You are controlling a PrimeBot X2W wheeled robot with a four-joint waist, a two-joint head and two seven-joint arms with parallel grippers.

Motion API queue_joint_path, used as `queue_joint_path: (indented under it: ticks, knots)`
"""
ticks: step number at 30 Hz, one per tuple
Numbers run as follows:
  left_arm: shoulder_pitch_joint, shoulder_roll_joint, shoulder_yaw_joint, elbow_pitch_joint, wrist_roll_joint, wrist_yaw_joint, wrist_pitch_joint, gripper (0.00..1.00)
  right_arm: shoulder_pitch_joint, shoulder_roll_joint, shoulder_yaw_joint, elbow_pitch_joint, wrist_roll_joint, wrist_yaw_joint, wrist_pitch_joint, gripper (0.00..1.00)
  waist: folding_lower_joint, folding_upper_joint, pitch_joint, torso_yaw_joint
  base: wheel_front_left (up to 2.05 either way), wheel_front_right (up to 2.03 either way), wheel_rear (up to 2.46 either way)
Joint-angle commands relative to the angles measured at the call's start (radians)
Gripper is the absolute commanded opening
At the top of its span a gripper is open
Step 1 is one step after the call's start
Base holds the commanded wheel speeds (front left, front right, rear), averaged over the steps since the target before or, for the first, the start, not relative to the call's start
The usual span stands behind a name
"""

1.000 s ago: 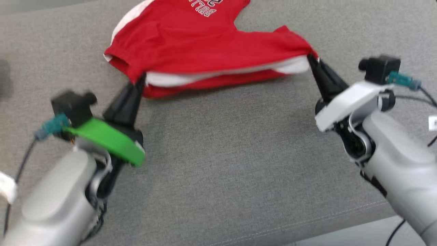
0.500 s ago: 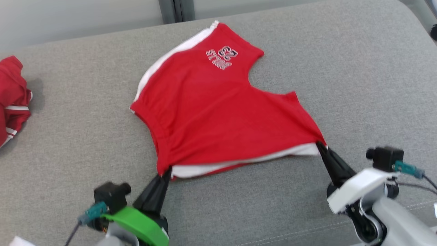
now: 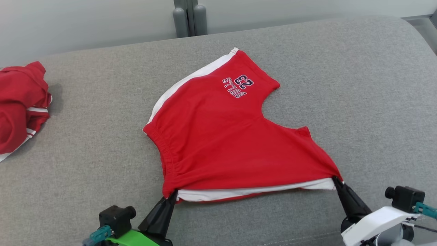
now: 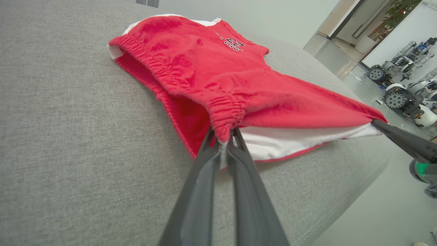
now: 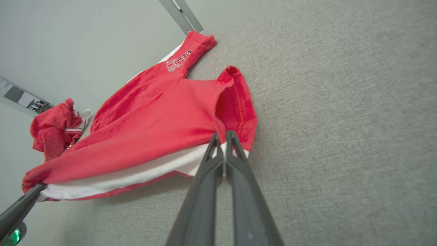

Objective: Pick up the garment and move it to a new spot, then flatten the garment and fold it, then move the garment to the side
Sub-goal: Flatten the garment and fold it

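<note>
Task item: red shorts [image 3: 225, 136] lie mid-surface on the grey cushion [image 3: 85, 164], mostly flat, one leg pointing away from the robot; "BULLS 23" print [image 3: 238, 87] sits on that far leg, upside down in the head view; white side stripe [image 3: 189, 80] runs along the far left edge; elastic waistband [image 4: 160, 70] is on the robot's left side, gathered and puckered.

Left gripper [image 3: 172, 196] at lower left of the head view; fingers pressed together, pinching the near end of the waistband; left wrist view shows red fabric bunched right at the tips, with a sliver of white cloth between the fingers.

Right gripper [image 3: 336, 180] at lower right; fingers likewise closed tight on the near corner of the other leg's hem, red and white layers caught at the tips.

Near edge of the shorts stretches taut between the two grippers; a white strip shows under the red top layer along that edge, with a thin red edge below it; the edge looks slightly raised at the pinch points, the rest of the cloth rests on the cushion.

Second red garment [image 3: 20, 109] with white stripes lies crumpled at the cushion's far left, well apart from the shorts; grey post [image 3: 187, 18] stands behind the cushion's back edge; other wheeled robots [image 4: 403, 82] are parked in the background of the left wrist view.
</note>
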Motion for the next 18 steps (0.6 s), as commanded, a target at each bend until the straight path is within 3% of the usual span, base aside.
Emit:
queue_joint_path:
  ticks: [1, 10, 18]
  knots:
    - [-0.008, -0.008, 0.005, 0.001, 0.008, -0.007, 0.000, 0.00, -0.012, 0.000, -0.023, -0.009, -0.027, -0.001, 0.013, 0.00, 0.0001, -0.0001, 0.002, 0.003, 0.00, 0.00, 0.00]
    - [-0.096, -0.052, 0.005, 0.019, 0.044, -0.045, 0.000, 0.00, -0.174, 0.020, -0.122, -0.002, -0.111, -0.001, 0.095, 0.00, 0.0001, -0.0001, 0.018, 0.057, 0.00, 0.00, 0.00]
    - [-0.219, -0.082, -0.007, 0.036, 0.048, -0.074, 0.011, 0.00, -0.405, 0.009, -0.152, 0.095, -0.146, -0.001, 0.152, 0.00, 0.0001, -0.0001, 0.072, 0.132, 0.00, 0.00, 0.00]
